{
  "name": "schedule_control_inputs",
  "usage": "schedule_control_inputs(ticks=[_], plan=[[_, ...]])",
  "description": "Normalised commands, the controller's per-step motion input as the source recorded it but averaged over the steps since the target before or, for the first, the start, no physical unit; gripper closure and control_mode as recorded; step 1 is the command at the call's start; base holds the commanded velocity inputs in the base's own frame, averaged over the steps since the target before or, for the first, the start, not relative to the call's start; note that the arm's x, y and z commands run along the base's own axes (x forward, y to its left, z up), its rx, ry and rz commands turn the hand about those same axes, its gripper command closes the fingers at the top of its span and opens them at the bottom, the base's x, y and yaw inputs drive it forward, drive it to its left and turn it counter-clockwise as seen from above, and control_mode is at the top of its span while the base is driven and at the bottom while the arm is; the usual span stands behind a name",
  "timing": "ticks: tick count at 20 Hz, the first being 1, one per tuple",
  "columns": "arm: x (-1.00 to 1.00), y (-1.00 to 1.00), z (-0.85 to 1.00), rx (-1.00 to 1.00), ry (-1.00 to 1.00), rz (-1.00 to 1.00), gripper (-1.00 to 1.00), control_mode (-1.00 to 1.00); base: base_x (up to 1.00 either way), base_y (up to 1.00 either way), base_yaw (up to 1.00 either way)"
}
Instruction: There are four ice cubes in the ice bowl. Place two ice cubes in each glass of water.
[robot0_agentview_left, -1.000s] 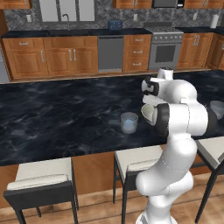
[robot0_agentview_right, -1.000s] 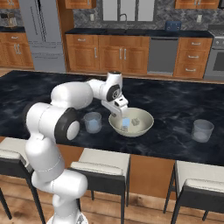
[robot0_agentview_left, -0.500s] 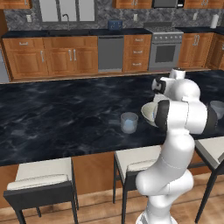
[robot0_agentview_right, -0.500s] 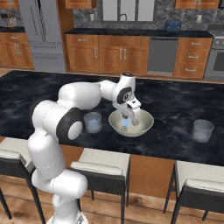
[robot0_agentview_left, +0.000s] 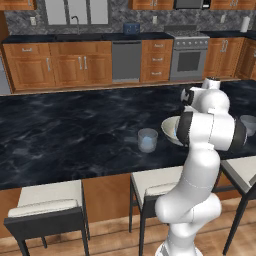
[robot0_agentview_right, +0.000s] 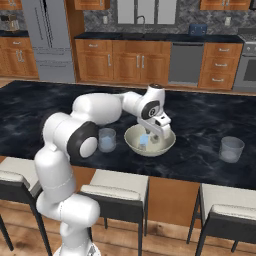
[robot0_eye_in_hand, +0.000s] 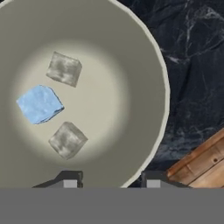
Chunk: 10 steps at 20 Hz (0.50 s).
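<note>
The cream ice bowl (robot0_eye_in_hand: 131, 109) lies under my gripper (robot0_eye_in_hand: 111, 181), whose tips stand apart over its near rim with nothing between them. Three ice cubes rest in it: one bluish (robot0_eye_in_hand: 39, 104) and two greyish (robot0_eye_in_hand: 64, 69) (robot0_eye_in_hand: 68, 139). In the right base view the gripper (robot0_agentview_right: 155, 133) hangs just above the ice bowl (robot0_agentview_right: 150, 151) on the dark counter. One glass of water (robot0_agentview_right: 106, 140) stands just left of the bowl, the other (robot0_agentview_right: 231, 149) far to its right. From the left base view, the arm hides much of the bowl (robot0_agentview_left: 169, 131), beside a glass (robot0_agentview_left: 147, 140).
The black marble island counter (robot0_agentview_right: 200, 120) ends at its wooden front edge (robot0_eye_in_hand: 201, 162) close to the bowl. Cushioned stools (robot0_agentview_right: 117, 187) (robot0_agentview_right: 227, 212) stand under that edge. Cabinets, a dishwasher and an oven line the far wall.
The hand has swung rightward across the bowl, from its left rim to its right side. Its fingers have parted.
</note>
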Motion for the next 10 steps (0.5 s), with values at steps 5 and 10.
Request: schedule_control_inputs(ticks=[5,10], plan=[[0.00,-0.17,0.00,0.00,0.00,0.00,-1.00,-1.00,0.00,0.00,0.00],[0.14,-0.01,0.00,0.00,0.00,0.00,-1.00,-1.00,0.00,0.00,0.00]])
